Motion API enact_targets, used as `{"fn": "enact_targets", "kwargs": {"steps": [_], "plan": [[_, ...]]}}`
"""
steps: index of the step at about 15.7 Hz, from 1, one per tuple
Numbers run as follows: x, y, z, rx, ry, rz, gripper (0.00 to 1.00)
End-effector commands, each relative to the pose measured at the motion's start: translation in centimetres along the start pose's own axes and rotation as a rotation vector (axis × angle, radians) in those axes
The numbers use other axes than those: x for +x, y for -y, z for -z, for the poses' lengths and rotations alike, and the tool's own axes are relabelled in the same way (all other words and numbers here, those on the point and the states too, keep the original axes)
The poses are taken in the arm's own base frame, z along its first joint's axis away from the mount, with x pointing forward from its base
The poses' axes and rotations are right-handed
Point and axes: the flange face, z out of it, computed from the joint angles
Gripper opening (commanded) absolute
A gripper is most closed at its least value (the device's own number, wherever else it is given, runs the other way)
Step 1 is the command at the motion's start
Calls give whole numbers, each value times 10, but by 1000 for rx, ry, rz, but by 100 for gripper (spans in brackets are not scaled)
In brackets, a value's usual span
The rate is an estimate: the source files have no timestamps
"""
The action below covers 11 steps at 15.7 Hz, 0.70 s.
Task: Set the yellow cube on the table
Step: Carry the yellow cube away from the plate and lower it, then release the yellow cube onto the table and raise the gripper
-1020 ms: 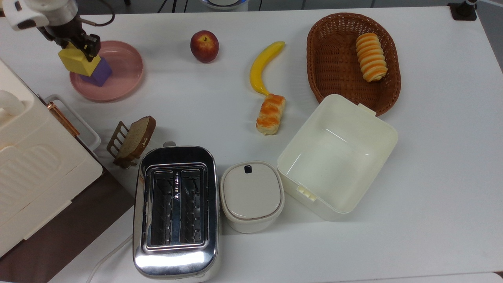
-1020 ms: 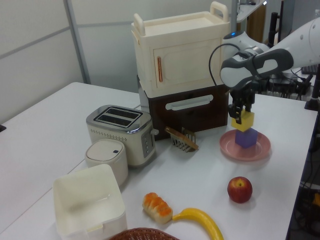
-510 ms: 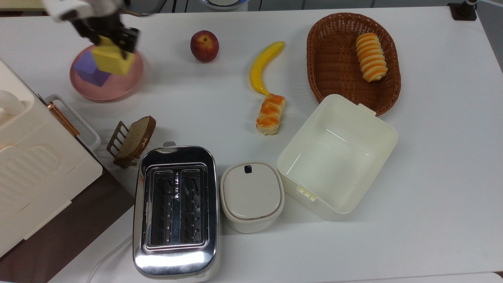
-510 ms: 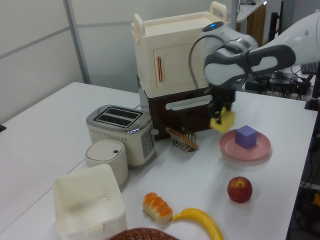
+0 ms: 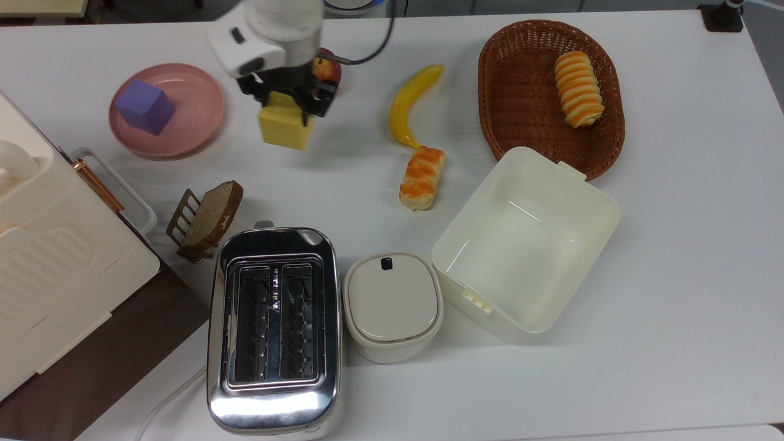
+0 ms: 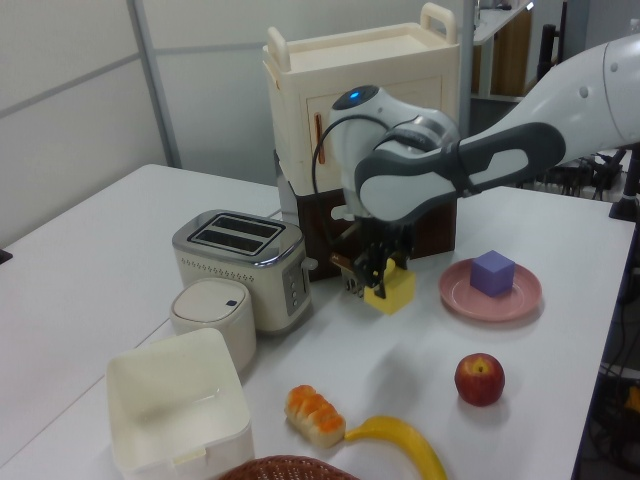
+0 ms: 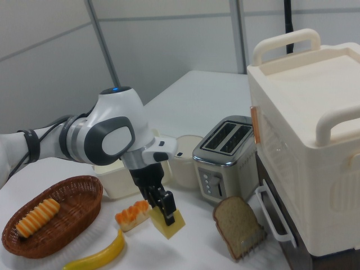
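My gripper is shut on the yellow cube and holds it tilted well above the white table. In the top view the cube hangs between the pink plate and the banana, in front of the apple. The purple cube rests alone on the pink plate.
A bread slice in a small rack lies below the cube in the top view, with a toaster, a lidded pot and an open white box nearer the front edge. A pastry and a wicker basket lie to the top view's right.
My gripper has carried the yellow cube from above the pink plate to the top view's right, off the plate and still high over the table. The purple cube stays on the plate.
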Motion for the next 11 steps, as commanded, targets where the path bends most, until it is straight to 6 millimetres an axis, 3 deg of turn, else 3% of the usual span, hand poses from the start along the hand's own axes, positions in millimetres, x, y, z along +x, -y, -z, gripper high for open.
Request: {"fn": "enact_targets", "kwargs": {"steps": [1,7,11], "plan": [[4,24,4,20,2,-8,14],[13,37,-3,37,-12,-19,14],[9,54,1,58,-13,0,21]]}}
